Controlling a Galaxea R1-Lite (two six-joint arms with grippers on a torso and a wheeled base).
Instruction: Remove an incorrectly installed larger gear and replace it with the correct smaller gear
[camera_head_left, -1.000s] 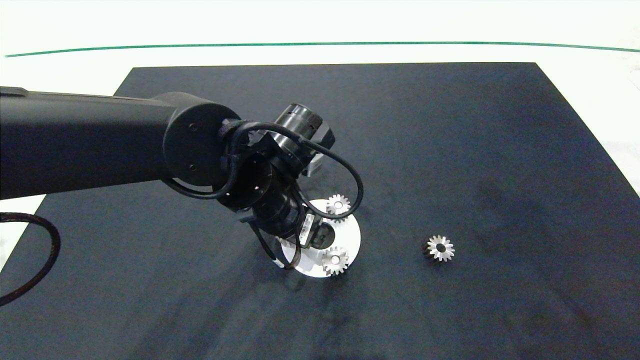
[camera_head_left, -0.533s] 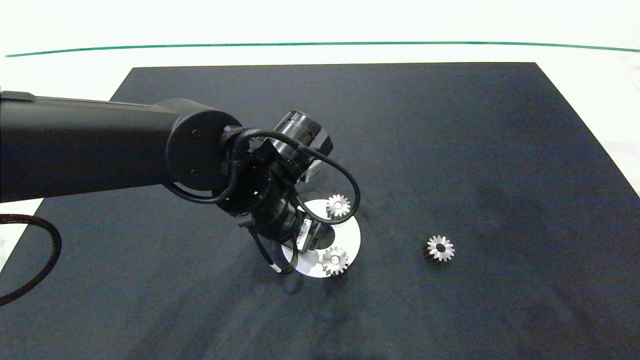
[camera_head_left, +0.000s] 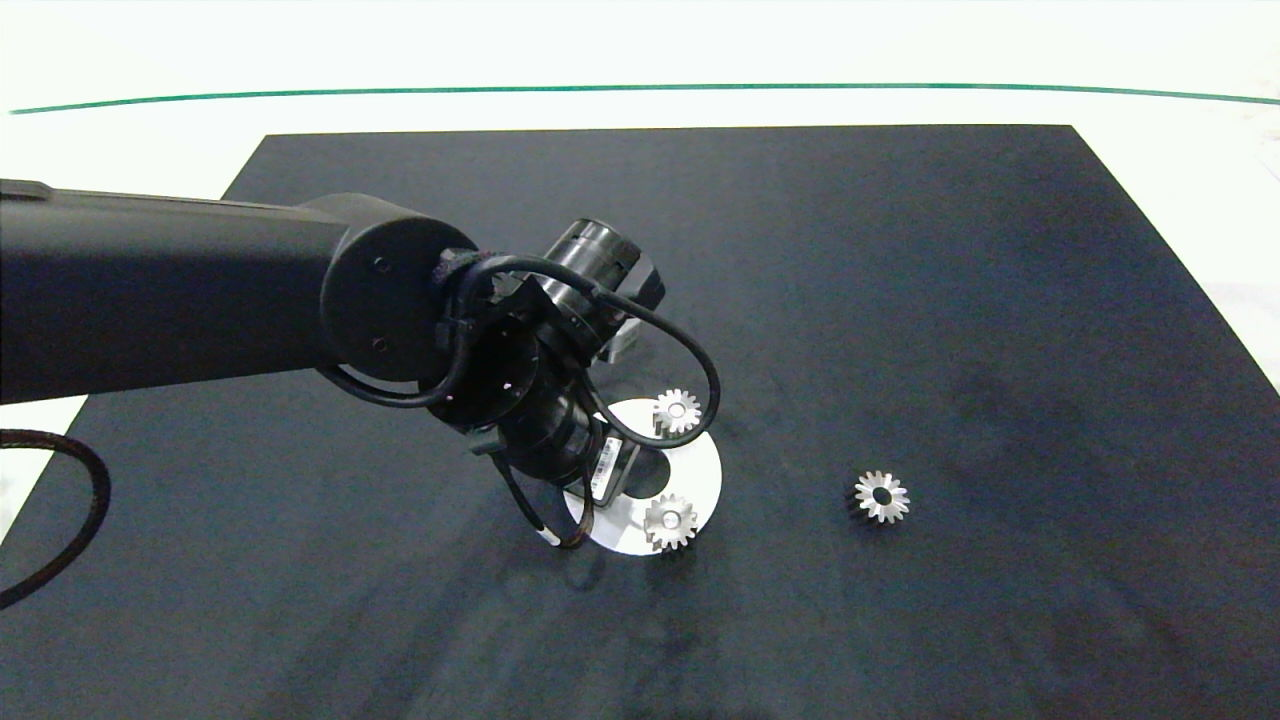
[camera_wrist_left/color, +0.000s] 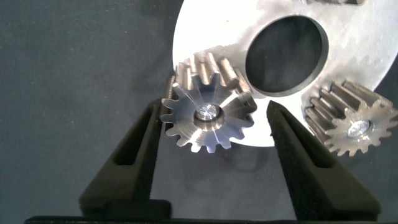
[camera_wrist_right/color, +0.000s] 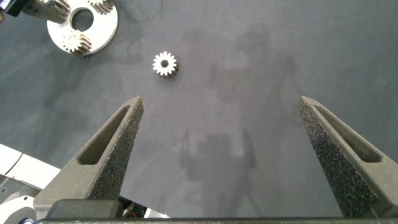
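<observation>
left gripper (camera_wrist_left/color: 214, 134) edged nearer, dark mat (camera_head_left: 900, 300), white table (camera_head_left: 640, 60)

The head view looks down at an angle from above the near edge of the surface (camera_head_left: 140, 140), covering most of the black mat (camera_head_left: 900, 300). The left wrist view sits very close over the round plate (camera_wrist_left/color: 373, 37), facing almost straight down. The right wrist view hangs well back, apparently higher. All three views share the plate; the head and right wrist views also share the loose gear (camera_wrist_right/color: 165, 63).
</observation>
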